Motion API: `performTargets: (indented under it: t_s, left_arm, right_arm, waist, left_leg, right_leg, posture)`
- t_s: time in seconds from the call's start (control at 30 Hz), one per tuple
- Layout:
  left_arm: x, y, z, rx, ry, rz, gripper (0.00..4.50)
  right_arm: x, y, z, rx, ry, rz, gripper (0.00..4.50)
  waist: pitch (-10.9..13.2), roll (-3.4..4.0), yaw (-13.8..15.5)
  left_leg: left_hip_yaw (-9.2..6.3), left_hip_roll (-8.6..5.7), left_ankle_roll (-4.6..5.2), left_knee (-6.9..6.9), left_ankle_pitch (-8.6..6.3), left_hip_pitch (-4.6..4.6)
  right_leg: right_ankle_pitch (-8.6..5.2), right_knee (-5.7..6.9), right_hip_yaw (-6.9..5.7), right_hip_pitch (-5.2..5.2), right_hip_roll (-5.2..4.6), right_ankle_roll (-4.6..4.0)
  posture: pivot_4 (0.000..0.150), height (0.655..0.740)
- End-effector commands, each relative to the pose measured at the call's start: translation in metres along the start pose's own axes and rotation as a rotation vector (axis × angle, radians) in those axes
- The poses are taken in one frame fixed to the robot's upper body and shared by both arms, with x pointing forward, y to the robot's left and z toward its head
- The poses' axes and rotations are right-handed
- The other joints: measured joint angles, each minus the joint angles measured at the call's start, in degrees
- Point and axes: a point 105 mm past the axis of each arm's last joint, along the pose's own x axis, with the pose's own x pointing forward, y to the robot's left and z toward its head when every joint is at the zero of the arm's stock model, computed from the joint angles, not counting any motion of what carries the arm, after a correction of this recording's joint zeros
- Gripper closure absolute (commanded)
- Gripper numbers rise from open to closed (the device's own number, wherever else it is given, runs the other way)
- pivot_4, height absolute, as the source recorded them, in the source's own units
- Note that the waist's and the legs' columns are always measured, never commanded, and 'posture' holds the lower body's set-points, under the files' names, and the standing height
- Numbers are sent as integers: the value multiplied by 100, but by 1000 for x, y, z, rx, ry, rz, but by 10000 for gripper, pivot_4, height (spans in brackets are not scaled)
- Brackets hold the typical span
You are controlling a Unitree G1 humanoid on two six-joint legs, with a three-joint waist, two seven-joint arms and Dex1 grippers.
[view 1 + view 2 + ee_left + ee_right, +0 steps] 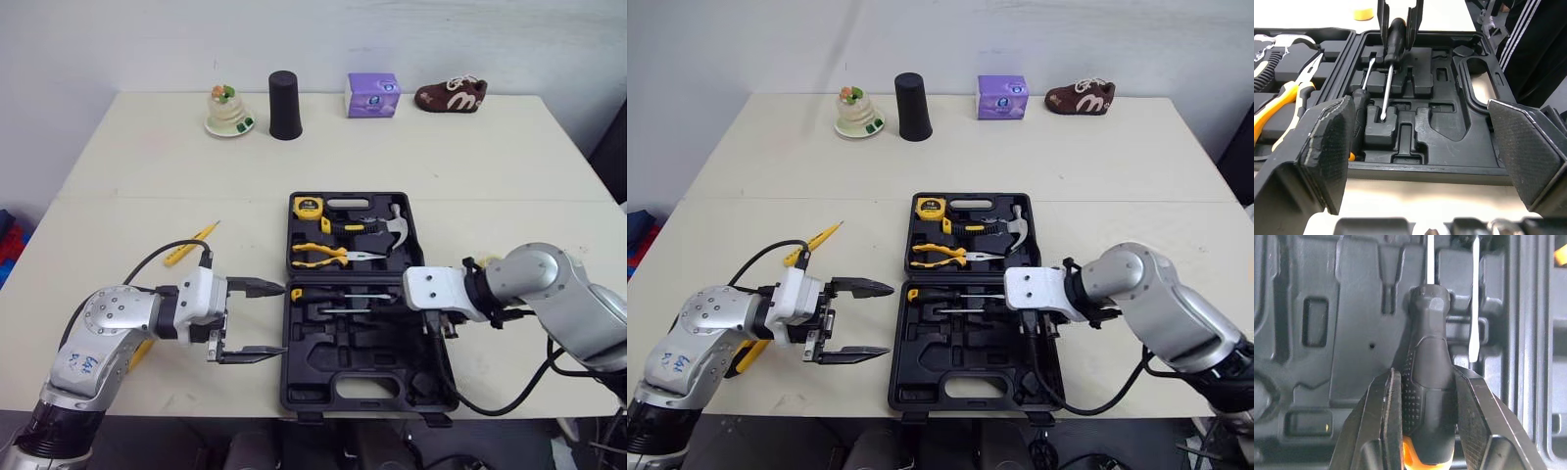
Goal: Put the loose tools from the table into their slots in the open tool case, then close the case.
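Centrally, tool case (294,397): open flat on the table (147,176); far half holds tape measure (308,207), pliers (328,256), hammer (377,227); near half holds a yellow-tipped screwdriver (297,294).
Yellow tool (189,244): loose, left of the case.
Left gripper (282,319): fingers spread wide, level, just beside the case's left edge.
Right gripper (1425,373): pinching black screwdriver (1429,333) by its handle, low over near half, shaft pointing left.

The tool case (367,362) was black, the table (137,166) cream. The screwdriver (1429,382) had a black, dot-textured handle with an orange end. The pliers (323,257) had yellow-and-black handles. The tape measure (309,207) was yellow, the box (373,95) purple, the shoe (451,95) brown with white markings.
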Motion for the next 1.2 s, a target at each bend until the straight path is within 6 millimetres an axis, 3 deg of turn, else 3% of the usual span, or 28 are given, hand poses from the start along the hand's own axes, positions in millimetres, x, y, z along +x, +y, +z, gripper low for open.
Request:
performTargets:
  t_s: [0.03, 0.07, 0.17, 0.27, 0.33, 0.4, 0.57, 0.93, 1.2]
  left_arm:
    - [-2, 0, 8, 42, 0, 0, 0]
    - [-2, 1, 8, 41, 1, 0, 0]
    - [-3, 2, 7, 39, 1, 2, 0]
    - [-2, 3, 6, 38, 1, 3, 0]
    - [-1, 3, 6, 39, 1, 3, 0]
    - [-1, 4, 6, 39, 0, 3, 0]
    - [-1, 7, 5, 41, 6, 5, 0]
    - [-4, 13, 3, 71, 22, 47, 0]
    - [-6, 13, 1, 68, 36, 50, 0]
  right_arm:
    - [-11, -14, 5, -73, -17, -77, 10865]
    - [-16, -20, 7, -83, -39, -96, 6279]
    - [-28, -32, 17, -112, -170, -146, 6279]
    - [-37, -36, 40, -48, -474, -180, 6279]
    - [-38, -34, 41, -11, -561, -184, 11058]
    - [-31, -31, 33, 29, -580, -182, 18678]
    - [-7, -19, 13, 67, -544, -149, 44271]
    - [37, 8, -33, 123, -417, -73, 44795]
    - [61, 19, -52, 191, -298, -13, 44795]
  waist:
    - [0, 0, 1]
    - [0, 0, 2]
    - [0, 0, -3]
    - [0, -2, -5]
    - [0, -2, 5]
    - [0, -2, 17]
    - [0, -2, 13]
    - [-3, -8, 2]
    - [-28, -49, -14]
  left_leg:
    - [0, 0, 1, 1, 0, 0]
    - [0, 0, 1, 4, -1, -1]
    - [3, -1, 1, 8, -1, -2]
    - [2, 3, 0, 11, 0, -1]
    - [-3, 6, -1, 12, 0, -1]
    - [-3, 6, -1, 12, 0, -1]
    - [1, -1, 8, 25, -5, -1]
    - [4, 4, 2, 26, -2, 14]
    - [2, 10, 4, 4, -30, 127]
  right_leg:
    - [0, 0, 0, 0, 0, 0]
    - [0, -1, -1, 1, 0, 0]
    - [0, -1, 1, 2, 0, 1]
    - [1, -1, 1, 5, 7, 1]
    - [1, 0, -1, 9, 11, 1]
    - [1, 1, -2, 10, 10, 1]
    - [4, -2, 0, 18, 1, 8]
    - [4, 4, 2, 27, 7, 7]
    - [-2, -10, 3, 134, 5, -3]
  posture:
    - [1500, 7400]
    - [1500, 7400]
    - [1500, 7400]
    - [1500, 7400]
    - [1500, 7400]
    - [1500, 7400]
    - [1500, 7400]
    - [1500, 7400]
    - [1500, 7400]
